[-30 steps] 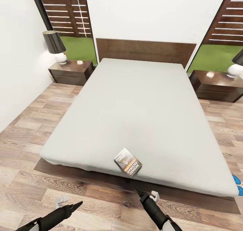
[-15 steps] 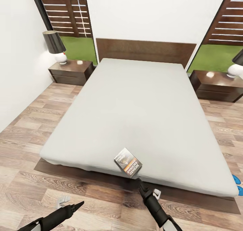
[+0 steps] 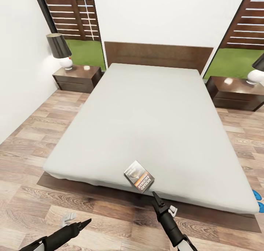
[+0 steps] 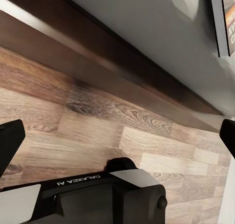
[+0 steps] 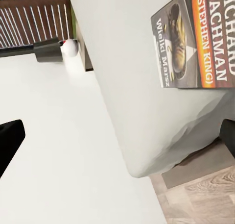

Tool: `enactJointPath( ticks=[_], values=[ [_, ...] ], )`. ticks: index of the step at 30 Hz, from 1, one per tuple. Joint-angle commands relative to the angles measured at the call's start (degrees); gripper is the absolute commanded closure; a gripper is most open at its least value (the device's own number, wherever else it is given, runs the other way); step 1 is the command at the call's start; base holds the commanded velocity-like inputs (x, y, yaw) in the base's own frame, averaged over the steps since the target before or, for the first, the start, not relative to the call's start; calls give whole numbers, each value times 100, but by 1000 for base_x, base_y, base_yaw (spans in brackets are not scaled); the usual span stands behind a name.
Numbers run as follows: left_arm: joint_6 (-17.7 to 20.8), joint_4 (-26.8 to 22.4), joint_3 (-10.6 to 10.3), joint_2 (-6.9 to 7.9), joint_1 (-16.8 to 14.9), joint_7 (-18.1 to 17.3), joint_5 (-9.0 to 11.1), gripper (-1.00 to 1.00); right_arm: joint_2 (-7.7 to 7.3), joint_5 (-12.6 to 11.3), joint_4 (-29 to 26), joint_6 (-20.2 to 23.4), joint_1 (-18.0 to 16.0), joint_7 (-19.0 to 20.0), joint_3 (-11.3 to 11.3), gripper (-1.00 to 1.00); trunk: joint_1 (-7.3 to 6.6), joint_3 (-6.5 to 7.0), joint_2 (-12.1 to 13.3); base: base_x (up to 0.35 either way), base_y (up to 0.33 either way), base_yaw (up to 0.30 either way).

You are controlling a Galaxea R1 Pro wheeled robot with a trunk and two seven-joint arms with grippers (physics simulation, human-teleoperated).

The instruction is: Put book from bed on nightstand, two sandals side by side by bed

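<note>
The book (image 3: 139,176) lies flat at the bed (image 3: 146,119) mattress's foot edge.

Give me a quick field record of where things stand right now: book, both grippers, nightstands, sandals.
book: small dark paperback with orange lettering, flat on the pale grey mattress of the bed, at its near edge
right gripper: open, just short of the book, not touching
left gripper: open, low over the wood-plank floor
nightstands: dark brown, left one and right one flank the headboard
sandals: bright blue pieces at the right edge, mostly cut off
</note>
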Motion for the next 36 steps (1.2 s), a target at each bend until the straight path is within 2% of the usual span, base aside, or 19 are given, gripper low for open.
enactJointPath(
  ticks=[1, 22, 36],
  values=[
    [-33, 7, 45, 1, -4, -13, -48, -100, 3, -34, 1, 60, -2, 16, -14, -100, 0, -4, -3, 0, 0, 0],
    [-28, 7, 45, -2, -4, -11, -51, -100, -6, -34, -14, 60, -2, 15, -13, -100, 0, -4, -3, 4, 58, 0],
    [-36, 7, 45, -1, -4, -11, -48, -100, -14, -34, -15, 60, -3, 16, -13, -100, 0, -4, -3, 65, 59, 0]
  ],
)
